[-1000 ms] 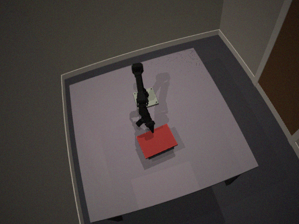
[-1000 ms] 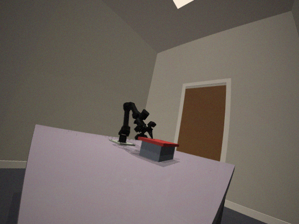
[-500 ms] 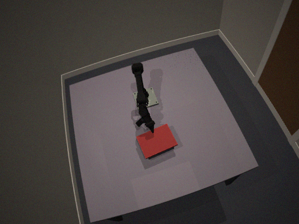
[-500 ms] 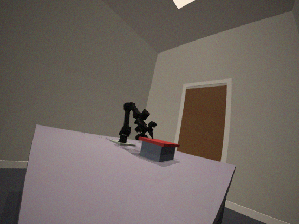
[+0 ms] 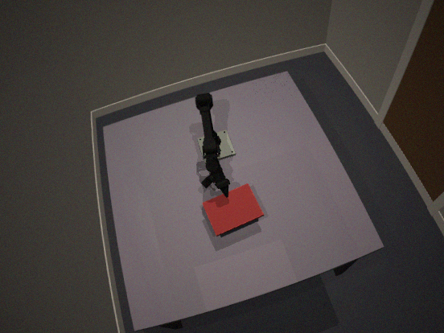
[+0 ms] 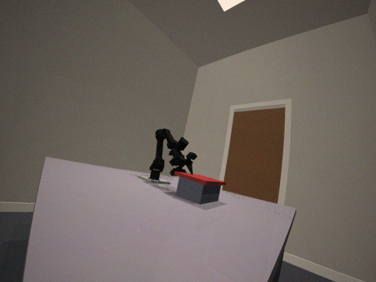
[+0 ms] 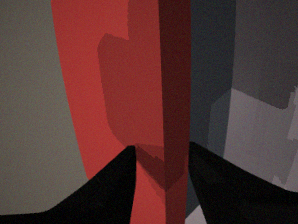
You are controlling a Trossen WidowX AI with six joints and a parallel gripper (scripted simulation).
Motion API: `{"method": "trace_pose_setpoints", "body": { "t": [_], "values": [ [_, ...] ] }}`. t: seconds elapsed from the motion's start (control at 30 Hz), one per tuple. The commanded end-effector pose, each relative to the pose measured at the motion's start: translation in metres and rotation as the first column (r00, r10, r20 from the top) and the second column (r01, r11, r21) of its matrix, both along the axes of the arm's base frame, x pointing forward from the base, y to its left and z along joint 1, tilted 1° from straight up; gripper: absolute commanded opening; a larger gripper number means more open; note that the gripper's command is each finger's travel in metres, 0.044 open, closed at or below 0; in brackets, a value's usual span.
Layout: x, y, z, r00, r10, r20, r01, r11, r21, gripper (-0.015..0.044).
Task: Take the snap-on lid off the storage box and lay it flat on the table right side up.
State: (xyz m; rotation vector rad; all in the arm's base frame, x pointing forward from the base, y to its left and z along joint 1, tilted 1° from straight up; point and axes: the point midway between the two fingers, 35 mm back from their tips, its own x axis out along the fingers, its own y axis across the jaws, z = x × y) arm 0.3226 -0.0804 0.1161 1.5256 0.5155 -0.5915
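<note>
The red lid (image 5: 237, 211) (image 6: 201, 178) (image 7: 82, 65) lies right side up on top of the grey-blue storage box (image 6: 190, 191) (image 7: 214, 55). The box stands on the table, mostly hidden under the lid in the top view. My gripper (image 5: 227, 196) (image 6: 191, 173) (image 7: 160, 150) is shut on the lid's edge on the side facing the arm's base. In the wrist view one finger is over the lid's top face and the other is under its rim, beside the box wall. I cannot tell whether this edge is slightly raised.
The arm's pale base plate (image 5: 226, 141) (image 6: 144, 178) is fixed to the light purple table (image 5: 161, 241) (image 6: 102, 221) behind the gripper. The table's front edge lies beyond the box, on the side away from the arm.
</note>
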Motion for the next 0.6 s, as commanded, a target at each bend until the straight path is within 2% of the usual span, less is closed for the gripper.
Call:
{"method": "trace_pose_setpoints", "body": {
  "t": [0.0,0.57],
  "values": [
    [-0.0001,0.0,0.0054,1.0,0.001,0.009,-0.001,1.0,-0.003,0.0],
    [-0.0003,-0.0001,0.0089,1.0,0.001,0.009,-0.001,1.0,-0.003,0.0]
  ]
}}
